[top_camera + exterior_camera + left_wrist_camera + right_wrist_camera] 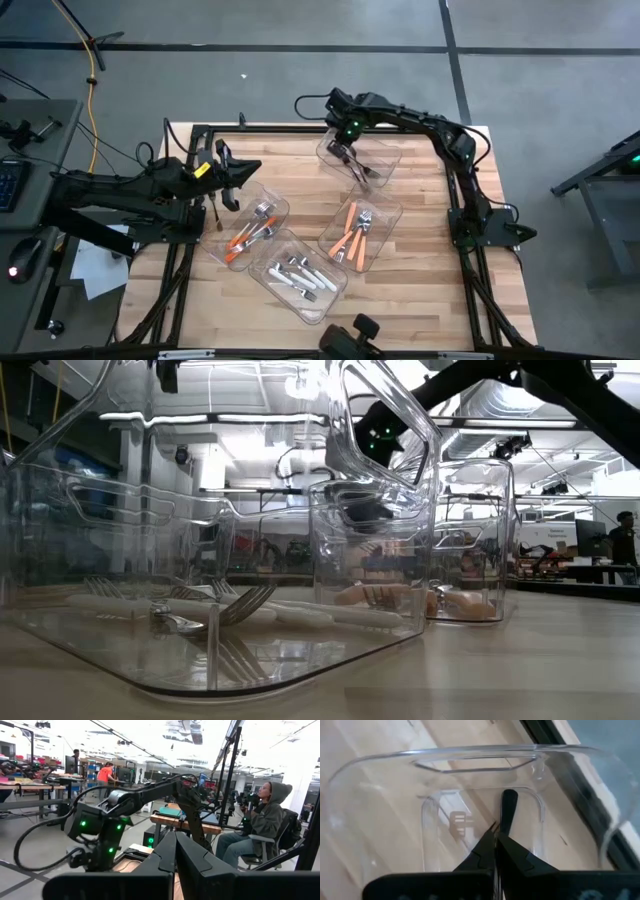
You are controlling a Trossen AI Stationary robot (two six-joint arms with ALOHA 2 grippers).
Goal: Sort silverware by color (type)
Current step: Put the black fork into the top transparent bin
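Four clear bins stand on the wooden table. My right gripper (350,157) (496,836) reaches down into the far bin (372,152), shut on a black utensil (508,812). White-handled pieces (300,277) lie in the near bin. Orange-handled pieces (354,236) lie in the right bin. More orange-handled pieces (250,232) lie in the left bin. My left gripper (232,172) (175,840) is shut and level at the table's left side, above the table, with nothing showing between its fingers. My right gripper pinches the black utensil between its two fingers, which lie along it. Its rounded free end (509,799) sticks out past the fingertips over the far bin's floor. The fingers slant down into the bin from above. I cannot tell whether the end touches the floor.
A thin dark piece (216,212) lies on the table between my left gripper and the left bin. The bins crowd the table's middle; bare wood (430,300) shows at the near right. A seated person (260,820) is beyond the table.
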